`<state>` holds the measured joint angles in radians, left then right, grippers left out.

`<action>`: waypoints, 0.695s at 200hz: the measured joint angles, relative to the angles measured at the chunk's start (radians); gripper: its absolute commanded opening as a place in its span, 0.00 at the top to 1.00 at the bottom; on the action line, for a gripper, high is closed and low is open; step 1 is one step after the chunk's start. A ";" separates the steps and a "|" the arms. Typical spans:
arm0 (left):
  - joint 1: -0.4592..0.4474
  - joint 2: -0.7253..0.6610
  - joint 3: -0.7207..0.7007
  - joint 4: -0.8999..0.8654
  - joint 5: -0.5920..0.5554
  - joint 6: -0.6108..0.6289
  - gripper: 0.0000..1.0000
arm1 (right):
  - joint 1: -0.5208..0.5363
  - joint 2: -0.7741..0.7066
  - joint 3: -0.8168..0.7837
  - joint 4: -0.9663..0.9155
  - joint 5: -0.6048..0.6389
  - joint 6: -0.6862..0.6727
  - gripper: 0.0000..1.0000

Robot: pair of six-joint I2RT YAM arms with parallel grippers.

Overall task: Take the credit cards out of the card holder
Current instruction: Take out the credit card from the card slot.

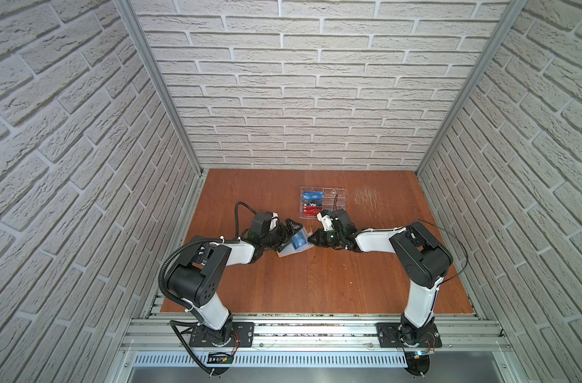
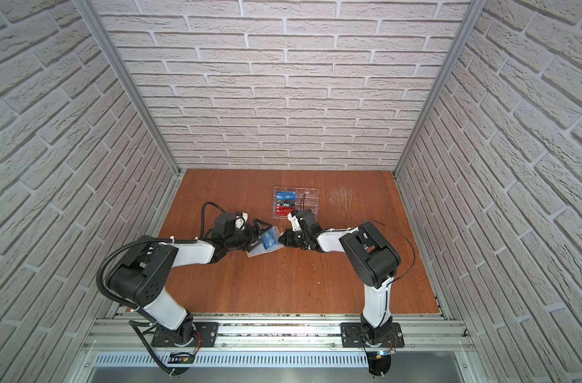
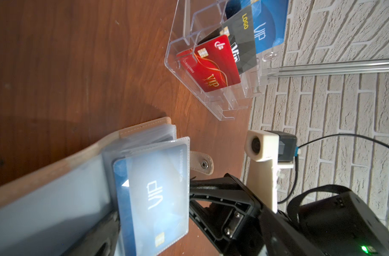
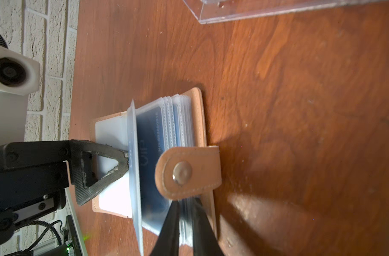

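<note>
— Sleeves? My right wrist view shows the right end effector [image 4: 186,206] pinched on the card holder's [image 4: 198,110] frosted plastic, on the counter [image 4: 277,88].
— My left wrist view shows a glossy blue credit card [image 3: 153,195] in its sleeve. The left end effector [image 1: 291,231] is spread wide.

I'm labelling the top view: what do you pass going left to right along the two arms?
Left arm's elbow → left gripper → card holder → right gripper → right arm's elbow; clear rack overlaps, left out.

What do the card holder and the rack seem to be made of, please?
The card holder is probably matte tan leatherette: stitched edges, metal snap, frosted soft-plastic sleeves. The rack is clear, glossy rigid plastic, likely acrylic: the red card shows through.
</note>
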<state>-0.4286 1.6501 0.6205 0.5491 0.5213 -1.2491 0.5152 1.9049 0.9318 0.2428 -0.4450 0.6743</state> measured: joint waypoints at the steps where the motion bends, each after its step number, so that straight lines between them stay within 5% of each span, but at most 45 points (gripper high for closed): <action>1: 0.000 0.000 -0.001 0.002 0.000 0.000 0.02 | 0.000 0.000 0.000 0.000 0.000 0.000 0.87; 139: 0.000 0.032 -0.040 0.159 -0.007 0.001 0.02 | 0.000 0.006 -0.024 0.055 -0.016 0.026 0.88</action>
<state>-0.4286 1.6821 0.5800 0.7086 0.5144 -1.2484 0.5152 1.9106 0.9077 0.2981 -0.4610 0.7002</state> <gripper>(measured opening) 0.982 0.126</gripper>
